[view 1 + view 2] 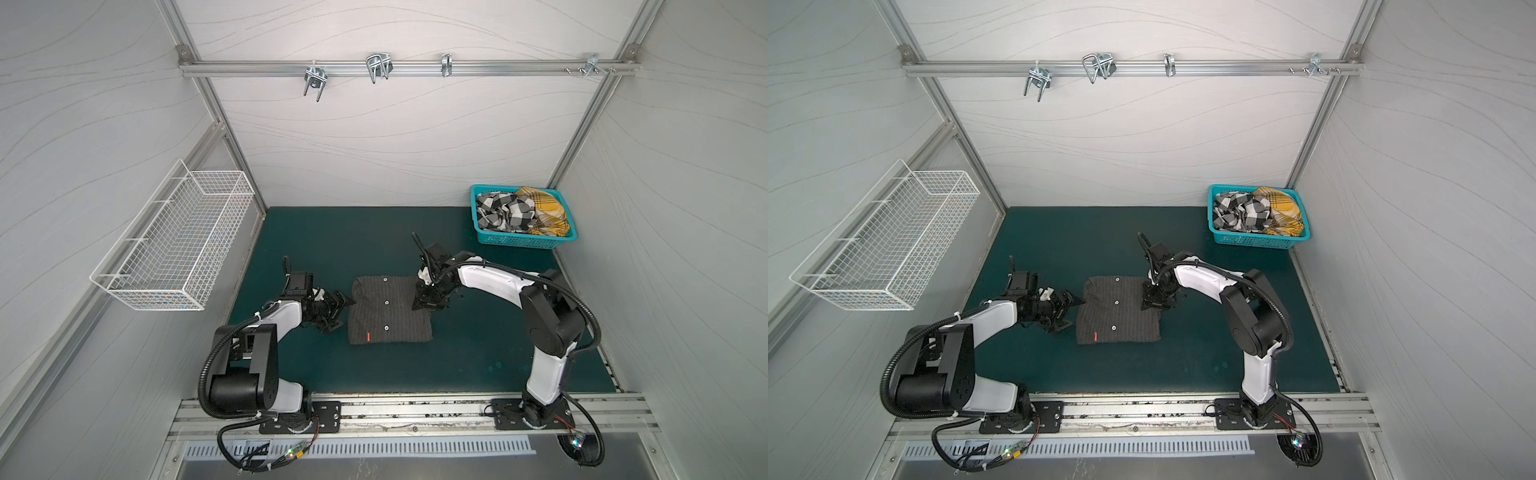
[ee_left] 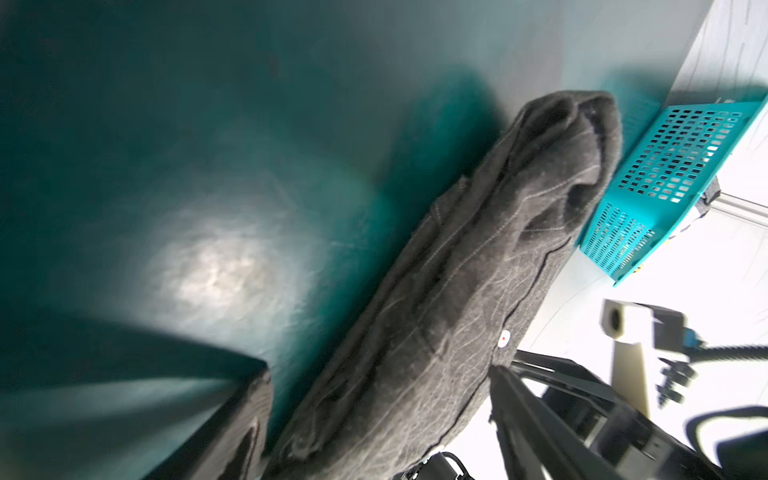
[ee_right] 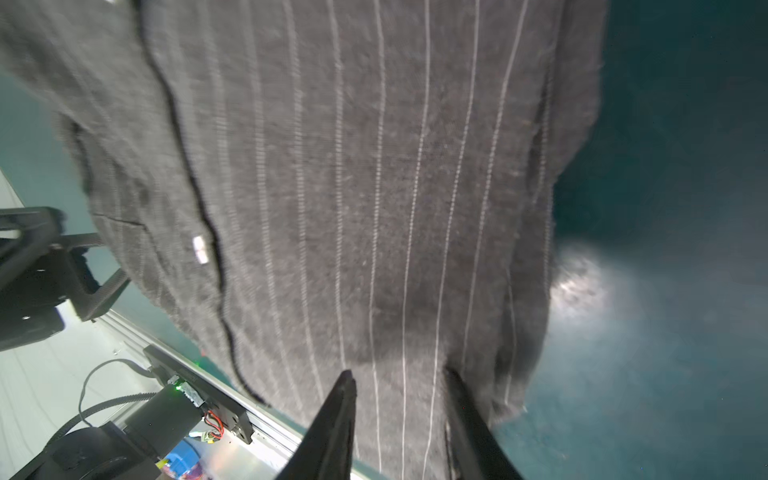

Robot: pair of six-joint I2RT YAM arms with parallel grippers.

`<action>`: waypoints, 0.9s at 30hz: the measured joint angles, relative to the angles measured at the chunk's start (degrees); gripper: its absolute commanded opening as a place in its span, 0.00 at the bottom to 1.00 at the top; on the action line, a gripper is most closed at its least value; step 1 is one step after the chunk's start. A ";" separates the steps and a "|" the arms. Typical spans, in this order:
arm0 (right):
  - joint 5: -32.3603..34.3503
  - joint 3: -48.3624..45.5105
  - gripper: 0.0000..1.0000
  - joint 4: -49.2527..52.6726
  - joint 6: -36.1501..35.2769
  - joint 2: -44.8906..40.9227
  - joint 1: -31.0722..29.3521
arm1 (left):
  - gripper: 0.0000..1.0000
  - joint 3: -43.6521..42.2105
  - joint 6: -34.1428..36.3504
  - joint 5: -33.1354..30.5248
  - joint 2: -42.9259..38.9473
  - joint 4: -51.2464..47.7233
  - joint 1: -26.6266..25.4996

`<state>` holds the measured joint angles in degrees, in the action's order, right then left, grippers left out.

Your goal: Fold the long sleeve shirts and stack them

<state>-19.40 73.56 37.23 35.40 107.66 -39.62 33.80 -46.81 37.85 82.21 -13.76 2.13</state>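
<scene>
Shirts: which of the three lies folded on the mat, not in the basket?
The dark charcoal pinstriped shirt, folded flat on the green mat; the black-and-white checked shirt and mustard plaid shirt sit crumpled in the teal basket.

Place: a lab's robot test booth
Walls: white panels (image 1: 395,145), aluminium framing (image 1: 415,66)
Base: green mat (image 1: 353,241), two bolted-down robot arms (image 1: 490,282)

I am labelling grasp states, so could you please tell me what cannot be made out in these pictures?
Right gripper: hold on the pinstriped shirt unclear; right wrist view blurred, its body hides the tips in both top views.
Its sleeves: folded under, every view.
Checked shirt, plaid shirt: lower parts hidden by the basket.
Left gripper: contact with shirt too small in top views, blurred in left wrist view.
</scene>
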 measured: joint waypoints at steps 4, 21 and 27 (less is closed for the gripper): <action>-0.79 -1.29 0.31 -1.09 1.05 1.07 0.42 | 0.83 -0.07 -0.37 0.11 0.70 1.70 -1.14; -2.38 -2.40 0.28 -2.60 2.27 1.95 2.03 | 0.79 4.74 -0.79 1.29 7.45 -0.83 -2.62; -2.49 -2.43 0.28 -2.80 2.32 2.10 2.05 | 0.81 7.21 -1.01 -3.32 7.96 -3.65 -6.32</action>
<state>-21.89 71.13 34.44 37.71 109.75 -37.56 41.01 -47.81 34.52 90.17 -17.41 -4.19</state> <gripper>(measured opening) 0.282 0.806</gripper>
